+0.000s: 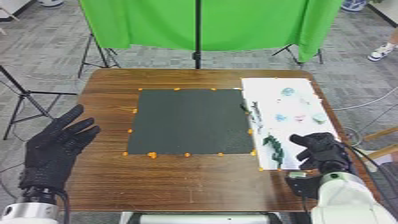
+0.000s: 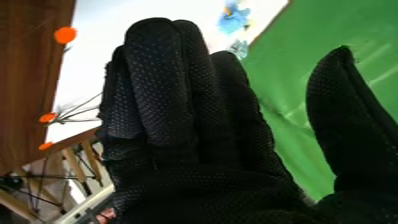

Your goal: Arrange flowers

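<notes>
My left hand [image 1: 64,145] is open at the table's left edge. My right hand [image 1: 322,149] is over the white sheet's [image 1: 266,90] near right corner. In the right wrist view, my right hand [image 2: 191,115] has straight fingers with the thumb apart, holding nothing. A dark green leafy stem [image 1: 274,150] lies on the sheet left of the right hand; thinner stems [image 1: 257,116] lie farther back. Small blue [image 1: 287,92], pale blue [image 1: 281,118] and pinkish [image 1: 300,118] blooms are scattered there. A blue bloom [image 2: 234,19] and thin dark stems [image 2: 78,114] appear beyond the glove.
A dark square mat [image 1: 191,121] lies mid-table, left of the sheet, with orange dots [image 1: 152,155] around its edges. Brown table [image 1: 178,185] shows in front of it. A green cloth [image 1: 240,25] hangs behind the table. A small pale green piece [image 1: 297,174] sits beside the right wrist.
</notes>
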You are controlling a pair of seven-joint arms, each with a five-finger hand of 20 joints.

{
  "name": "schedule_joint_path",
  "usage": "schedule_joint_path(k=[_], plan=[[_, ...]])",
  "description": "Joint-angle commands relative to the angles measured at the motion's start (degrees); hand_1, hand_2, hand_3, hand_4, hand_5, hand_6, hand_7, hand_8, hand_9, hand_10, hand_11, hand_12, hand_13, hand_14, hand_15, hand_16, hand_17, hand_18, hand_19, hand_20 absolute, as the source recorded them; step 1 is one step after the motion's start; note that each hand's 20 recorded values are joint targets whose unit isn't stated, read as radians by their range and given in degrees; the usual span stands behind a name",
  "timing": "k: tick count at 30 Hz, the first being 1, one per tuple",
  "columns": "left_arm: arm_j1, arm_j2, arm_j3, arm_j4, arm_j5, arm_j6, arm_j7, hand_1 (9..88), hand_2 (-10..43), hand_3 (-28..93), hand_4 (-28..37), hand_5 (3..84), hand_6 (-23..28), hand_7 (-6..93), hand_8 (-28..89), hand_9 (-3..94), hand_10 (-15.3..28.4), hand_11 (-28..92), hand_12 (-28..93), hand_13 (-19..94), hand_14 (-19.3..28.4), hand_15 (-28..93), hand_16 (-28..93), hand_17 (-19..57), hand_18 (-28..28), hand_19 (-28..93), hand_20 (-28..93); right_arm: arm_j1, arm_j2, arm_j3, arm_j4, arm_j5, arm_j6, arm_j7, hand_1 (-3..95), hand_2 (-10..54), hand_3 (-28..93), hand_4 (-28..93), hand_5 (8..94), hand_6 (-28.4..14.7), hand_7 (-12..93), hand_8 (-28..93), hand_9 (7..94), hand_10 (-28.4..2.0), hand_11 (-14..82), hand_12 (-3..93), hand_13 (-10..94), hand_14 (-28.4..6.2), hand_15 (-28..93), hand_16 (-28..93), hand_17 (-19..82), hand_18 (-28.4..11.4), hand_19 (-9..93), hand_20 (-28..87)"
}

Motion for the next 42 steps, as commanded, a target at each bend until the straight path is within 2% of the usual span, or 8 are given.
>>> schedule_joint_path(k=[1,5,8,20,28,33,38,42], plan=[[0.5,-0.46,0.02,0.13,0.35,-0.26,-0.71,20.8,7.8,78,-25.0,36.7,9.1,15.6,-10,34.4,21.9,28,12,25,28.4,57,-11,-10.2,25.5,54,13,2.0,1.8,-2.1,2.3,-2.4,-4.7,3.0,27.2,2.9,70,-22,55.3,-7.2,15,-11,69.4,-19.3,27.9,15.8,67,-14.9,65,12,34,-23.4,93,0],[0.6,-0.57,0.1,0.18,0.4,-0.56,-0.88,20.8,7.7,78,-24.9,36.7,9.0,15.7,-10,34.5,21.9,29,12,25,28.4,57,-11,-10.1,25.3,54,13,3.6,2.2,-4.4,3.2,-4.3,-6.6,4.5,27.6,2.5,70,-22,55.3,-7.2,15,-11,69.6,-19.3,27.7,15.8,68,-14.7,65,12,35,-23.4,93,-2],[0.7,-0.33,0.31,0.08,0.24,-0.17,-0.49,20.9,7.7,78,-24.9,36.7,9.0,15.7,-10,34.6,21.9,29,12,25,28.4,57,-11,-10.1,25.2,54,13,5.8,3.1,-7.7,4.3,-7.6,-8.6,6.2,27.7,2.2,70,-22,55.4,-7.3,15,-11,70.0,-19.2,27.7,15.9,68,-14.7,65,12,35,-23.3,93,-2],[0.0,-0.69,0.44,0.13,0.68,-0.63,-1.88,21.0,7.7,78,-24.7,36.7,9.1,15.9,-10,34.7,22.0,29,12,25,28.4,58,-11,-10.0,25.1,54,13,14.0,5.7,-19.0,7.8,-14.3,-13.1,9.3,28.0,0.7,70,-22,55.9,-7.2,15,-11,70.6,-18.5,27.9,16.2,69,-14.2,65,13,36,-23.2,93,-2],[0.0,-0.71,0.53,0.14,0.68,-0.51,-2.08,21.2,7.6,78,-24.5,36.6,9.2,16.0,-10,34.8,22.1,29,12,26,28.4,58,-11,-10.1,25.0,54,13,20.5,6.3,-28.4,11.3,-19.9,-20.6,11.9,28.3,-0.4,70,-22,56.8,-7.6,16,-11,70.6,-18.1,28.2,16.4,69,-13.9,64,13,37,-23.3,93,-2],[0.0,-0.66,0.57,0.11,0.67,-0.35,-2.07,21.4,7.6,78,-24.5,36.6,9.3,16.1,-10,34.8,22.2,29,12,26,28.4,58,-11,-10.1,25.1,54,13,24.2,6.2,-33.0,13.0,-19.6,-21.5,12.0,28.5,-1.0,69,-22,57.5,-7.6,16,-11,70.8,-18.2,28.2,16.5,70,-14.0,64,13,37,-23.4,93,-3],[-0.5,-0.77,0.68,0.29,0.82,-0.8,-2.66,21.5,7.6,78,-24.4,36.6,9.4,16.1,-10,34.8,22.2,29,12,26,28.4,58,-11,-10.1,25.0,54,13,29.5,5.7,-39.4,16.3,-19.9,-21.4,12.9,29.5,-2.1,69,-22,60.2,-7.3,18,-11,72.3,-17.6,28.9,16.7,70,-13.6,64,13,37,-23.2,93,-3],[-0.5,-0.74,0.78,0.27,0.84,-0.88,-2.75,21.5,7.6,78,-24.3,36.6,9.4,16.1,-10,34.9,22.3,29,12,25,28.4,58,-11,-10.0,25.0,55,13,32.7,5.3,-43.8,18.5,-20.9,-21.8,13.3,33.2,-5.6,69,-23,63.8,-6.4,23,-11,74.2,-16.5,32.0,17.6,72,-12.5,64,14,38,-22.8,93,-1]])
